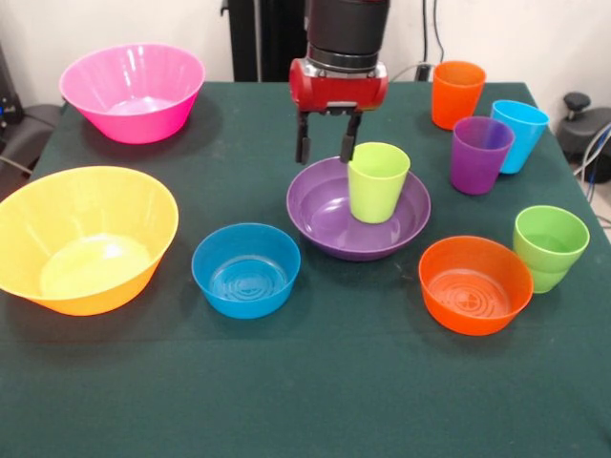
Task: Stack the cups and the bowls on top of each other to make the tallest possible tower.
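The wide purple bowl (334, 224) sits mid-table with the lime-yellow cup (377, 181) standing upright inside it. My gripper (326, 145) hangs open and empty just behind the bowl's far rim, left of the cup and apart from it. The small blue bowl (246, 269) rests on the cloth left of the purple bowl. The small orange bowl (474, 284) sits at the right front. The orange cup (456, 93), light blue cup (517, 135), purple cup (480, 154) and green cup (549, 247) stand along the right side.
The big pink bowl (133, 92) is at the far left and the big yellow-orange bowl (84, 237) at the near left. The green cloth table (315, 382) ends near the cups on the right.
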Controlling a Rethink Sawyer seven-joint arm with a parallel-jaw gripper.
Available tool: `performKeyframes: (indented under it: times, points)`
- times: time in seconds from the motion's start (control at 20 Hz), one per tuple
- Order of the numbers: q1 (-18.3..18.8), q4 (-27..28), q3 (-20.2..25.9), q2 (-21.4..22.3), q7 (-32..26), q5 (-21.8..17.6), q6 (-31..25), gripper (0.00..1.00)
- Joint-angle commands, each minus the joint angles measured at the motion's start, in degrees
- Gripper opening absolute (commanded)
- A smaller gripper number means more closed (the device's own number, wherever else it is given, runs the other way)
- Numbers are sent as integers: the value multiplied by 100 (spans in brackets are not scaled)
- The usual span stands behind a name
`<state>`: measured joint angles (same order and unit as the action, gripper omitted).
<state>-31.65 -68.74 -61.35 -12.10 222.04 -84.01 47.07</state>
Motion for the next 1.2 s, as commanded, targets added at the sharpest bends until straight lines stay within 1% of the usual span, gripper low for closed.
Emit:
performKeyframes:
  times: [0.05,0.35,0.5,0.8,1.2]
  points:
    - [-269,695,681,-398,1551,69,-257,100]
    - [-421,882,442,-597,2370,16,-212,100]
    - [-472,1008,254,-768,2784,-30,-171,100]
    - [-533,1145,-168,-1005,3226,-135,-25,100]
    - [-524,1257,-524,-1116,3489,-202,215,100]
